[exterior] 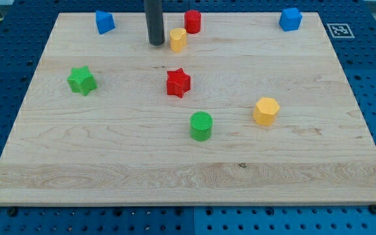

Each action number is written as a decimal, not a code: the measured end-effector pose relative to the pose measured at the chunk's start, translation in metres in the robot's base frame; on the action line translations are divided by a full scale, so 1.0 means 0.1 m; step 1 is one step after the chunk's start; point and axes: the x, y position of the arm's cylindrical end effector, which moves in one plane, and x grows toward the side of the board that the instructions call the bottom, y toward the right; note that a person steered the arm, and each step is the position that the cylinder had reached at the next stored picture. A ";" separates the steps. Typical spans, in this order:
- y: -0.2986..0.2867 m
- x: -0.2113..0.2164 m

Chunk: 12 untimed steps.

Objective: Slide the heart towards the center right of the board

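The yellow heart (178,39) lies near the view's top, a little left of the board's middle. My tip (156,43) rests on the board just left of the heart, a small gap away or barely touching. The dark rod rises out of the view's top. A red cylinder (192,21) stands just above and right of the heart.
A blue block (104,21) lies at top left and a blue cube (290,19) at top right. A green star (81,80) is at the left, a red star (178,83) at the centre. A green cylinder (201,125) and a yellow hexagon (266,111) lie lower right.
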 end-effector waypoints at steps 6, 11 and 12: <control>0.35 -0.08; 0.89 0.51; 0.76 0.39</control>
